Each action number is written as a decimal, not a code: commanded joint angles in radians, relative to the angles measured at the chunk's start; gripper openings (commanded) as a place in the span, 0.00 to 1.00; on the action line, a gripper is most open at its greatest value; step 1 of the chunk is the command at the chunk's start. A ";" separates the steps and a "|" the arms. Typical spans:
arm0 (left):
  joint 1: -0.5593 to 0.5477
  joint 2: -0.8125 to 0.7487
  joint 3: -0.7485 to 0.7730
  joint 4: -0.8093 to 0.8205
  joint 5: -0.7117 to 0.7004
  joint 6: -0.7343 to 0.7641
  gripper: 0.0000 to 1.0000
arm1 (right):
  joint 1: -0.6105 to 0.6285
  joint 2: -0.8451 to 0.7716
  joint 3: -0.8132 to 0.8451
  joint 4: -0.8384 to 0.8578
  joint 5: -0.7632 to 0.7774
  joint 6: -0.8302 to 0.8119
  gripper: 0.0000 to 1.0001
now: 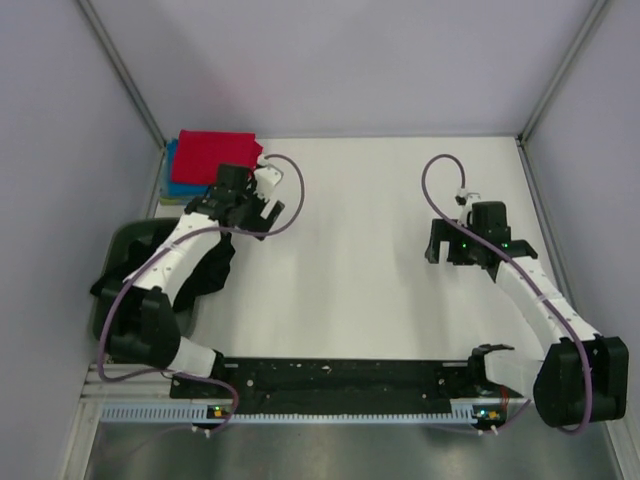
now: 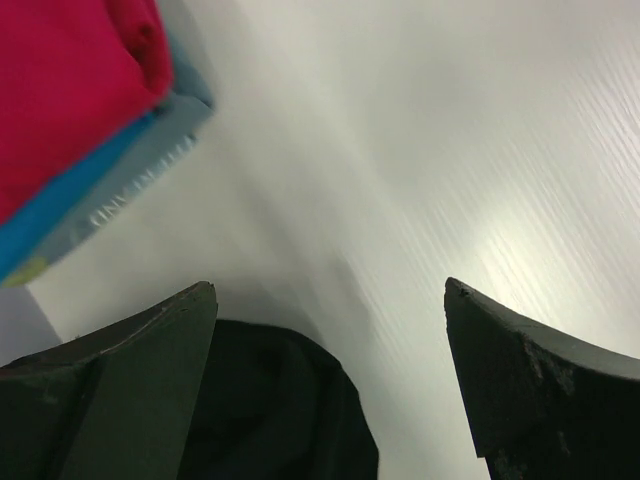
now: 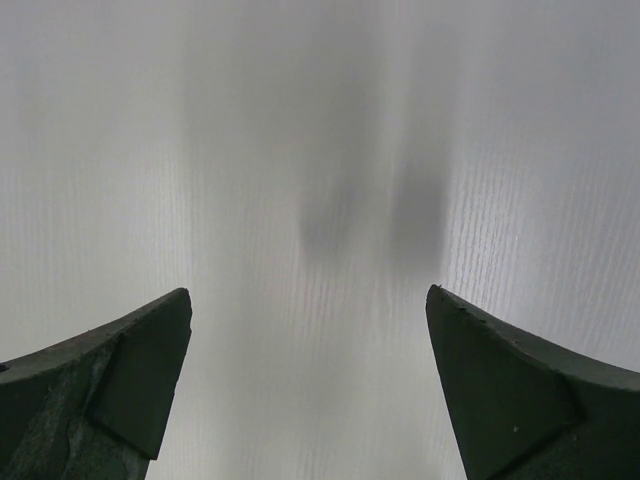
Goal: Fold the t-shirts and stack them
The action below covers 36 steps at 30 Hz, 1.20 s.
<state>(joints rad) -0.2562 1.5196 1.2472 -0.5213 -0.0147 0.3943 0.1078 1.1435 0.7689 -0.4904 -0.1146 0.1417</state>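
Note:
A folded red t-shirt [image 1: 215,155] lies on top of folded blue t-shirts [image 1: 177,186] in a stack at the table's back left. The left wrist view shows the stack's corner, red [image 2: 70,80] over blue [image 2: 75,190]. A crumpled black t-shirt [image 1: 210,265] hangs over the tub's edge onto the table, and it shows low in the left wrist view [image 2: 280,410]. My left gripper [image 1: 250,213] [image 2: 328,288] is open and empty, just in front of the stack and above the black shirt. My right gripper [image 1: 461,253] [image 3: 308,293] is open and empty over bare table at the right.
A dark grey-green tub [image 1: 125,245] stands at the left edge under my left arm. Grey walls with metal posts close in the white table [image 1: 360,290] on three sides. A black rail [image 1: 330,380] runs along the near edge.

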 commanded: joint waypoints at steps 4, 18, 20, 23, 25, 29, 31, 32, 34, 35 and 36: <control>0.009 -0.337 -0.420 0.164 0.111 -0.002 0.99 | -0.014 -0.106 -0.094 0.140 -0.098 0.029 0.99; 0.095 -0.567 -0.950 0.668 0.183 -0.094 0.99 | -0.014 -0.264 -0.310 0.383 -0.071 0.056 0.99; 0.095 -0.573 -0.950 0.667 0.188 -0.100 0.99 | -0.013 -0.277 -0.325 0.401 -0.065 0.052 0.99; 0.095 -0.575 -0.951 0.670 0.179 -0.106 0.99 | -0.014 -0.289 -0.338 0.411 -0.057 0.052 0.99; 0.095 -0.575 -0.953 0.670 0.167 -0.109 0.99 | -0.014 -0.289 -0.345 0.415 -0.059 0.053 0.99; 0.095 -0.564 -0.953 0.708 0.072 -0.164 0.99 | -0.013 -0.288 -0.347 0.423 -0.060 0.052 0.99; 0.095 -0.558 -0.951 0.719 0.041 -0.187 0.99 | -0.014 -0.289 -0.349 0.424 -0.059 0.050 0.99; 0.095 -0.556 -0.948 0.718 0.039 -0.195 0.99 | -0.014 -0.288 -0.349 0.426 -0.059 0.047 0.99; 0.095 -0.553 -0.944 0.708 0.050 -0.209 0.99 | -0.014 -0.288 -0.350 0.426 -0.060 0.050 0.99; 0.095 -0.553 -0.944 0.707 0.055 -0.215 0.99 | -0.014 -0.288 -0.353 0.427 -0.060 0.050 0.99; 0.095 -0.552 -0.942 0.708 0.050 -0.222 0.99 | -0.014 -0.288 -0.353 0.427 -0.059 0.049 0.99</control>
<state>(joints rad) -0.1650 0.9627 0.2943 0.1299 0.0589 0.2268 0.1078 0.8715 0.4316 -0.1120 -0.1791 0.1871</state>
